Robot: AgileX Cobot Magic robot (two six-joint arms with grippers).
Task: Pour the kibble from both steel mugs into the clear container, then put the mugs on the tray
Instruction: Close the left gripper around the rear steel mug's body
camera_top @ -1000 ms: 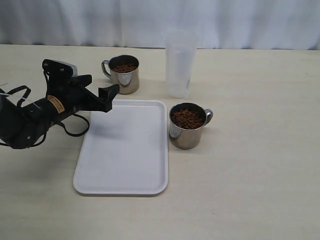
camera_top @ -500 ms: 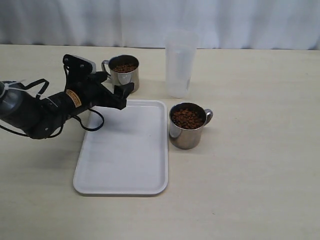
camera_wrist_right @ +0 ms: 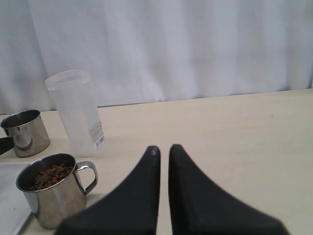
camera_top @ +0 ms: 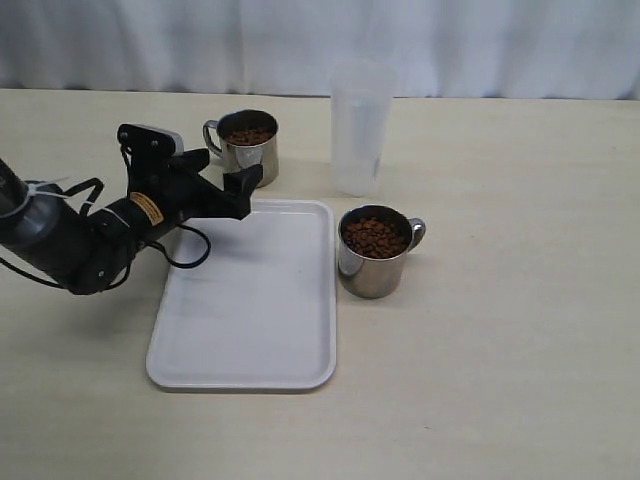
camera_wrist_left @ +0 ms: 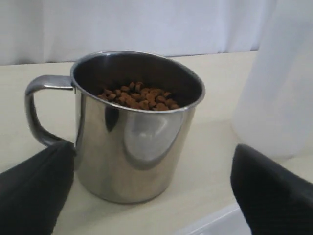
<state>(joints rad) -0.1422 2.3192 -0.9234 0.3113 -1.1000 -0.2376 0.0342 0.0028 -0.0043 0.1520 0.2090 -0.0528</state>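
Two steel mugs hold brown kibble. The far mug [camera_top: 248, 150] stands behind the white tray [camera_top: 250, 310]; the near mug [camera_top: 374, 252] stands right of it. The clear container [camera_top: 358, 125] stands upright between them, further back. My left gripper [camera_top: 222, 172] is open, low over the tray's far left corner. In the left wrist view the far mug [camera_wrist_left: 132, 132] and its kibble [camera_wrist_left: 137, 94] fill the space just ahead of the fingers [camera_wrist_left: 34, 191], handle toward one finger. My right gripper [camera_wrist_right: 164, 149] is shut and empty, off to the side of the near mug [camera_wrist_right: 54, 196].
The clear container [camera_wrist_right: 76, 112] has a small barcode label near its base. A white curtain hangs behind the table. The beige table [camera_top: 500, 350] stretches out to the right and front of the tray. The right arm is outside the exterior view.
The left arm has swung right and toward the far mug, bringing its open gripper from the tray's left side up close to that mug. Mugs, container and tray have not moved.
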